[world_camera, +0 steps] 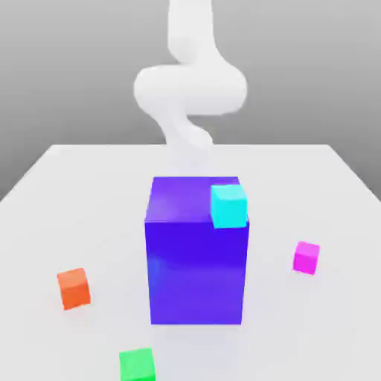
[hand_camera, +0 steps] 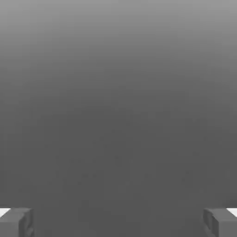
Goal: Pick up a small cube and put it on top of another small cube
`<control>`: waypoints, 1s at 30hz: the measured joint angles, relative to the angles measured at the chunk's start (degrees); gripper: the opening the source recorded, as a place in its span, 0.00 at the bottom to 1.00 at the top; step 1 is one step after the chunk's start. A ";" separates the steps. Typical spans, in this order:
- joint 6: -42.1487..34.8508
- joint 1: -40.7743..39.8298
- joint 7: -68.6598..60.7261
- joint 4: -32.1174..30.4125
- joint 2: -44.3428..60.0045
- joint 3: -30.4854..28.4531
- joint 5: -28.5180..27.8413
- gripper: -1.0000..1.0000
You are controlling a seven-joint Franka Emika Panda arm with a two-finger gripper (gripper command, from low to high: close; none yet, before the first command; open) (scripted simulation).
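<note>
1. While spread wide and empty, end effector [hand_camera: 118, 222] could clip big blue-purple block [world_camera: 197, 257] or cyan cube [world_camera: 228, 205] atop it.
2. Risks confusing magenta cube [world_camera: 306, 257], on tabletop [world_camera: 327, 193] toward exterior view's right, with orange cube [world_camera: 74, 288].
3. Could topple off green cube [world_camera: 137, 365], near front edge.
4. No readable writing.
</note>
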 joint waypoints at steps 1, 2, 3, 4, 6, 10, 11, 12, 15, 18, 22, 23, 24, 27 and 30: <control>1.28 1.48 -1.07 -1.38 1.65 0.27 0.64 0.50; 2.51 2.91 -2.08 -2.71 3.22 0.57 1.24 0.50; 3.71 4.29 -3.06 -4.00 4.77 0.91 1.81 0.50; 4.90 5.67 -4.02 -5.28 6.30 1.29 2.36 0.50; 7.24 8.34 -5.91 -7.83 9.33 2.19 3.44 0.50; 11.92 13.59 -9.48 -12.89 15.35 4.40 5.33 0.50; 13.09 14.85 -10.33 -14.16 16.85 5.05 5.76 0.50; 14.27 16.12 -11.15 -15.42 18.35 5.72 6.14 0.50; 17.81 19.83 -13.41 -19.23 22.85 7.86 7.04 0.50; 21.39 23.23 -15.33 -23.04 27.34 10.29 7.47 0.50; 26.23 26.93 -16.85 -28.16 33.34 14.01 6.62 0.50; 27.47 27.66 -16.88 -29.45 34.85 14.97 5.91 0.50; 28.71 28.27 -16.69 -30.75 36.37 15.92 4.87 0.50; 32.94 29.34 -13.53 -32.61 41.69 16.67 -1.21 0.50; 37.75 32.43 -7.48 -31.69 47.92 11.21 -10.12 0.50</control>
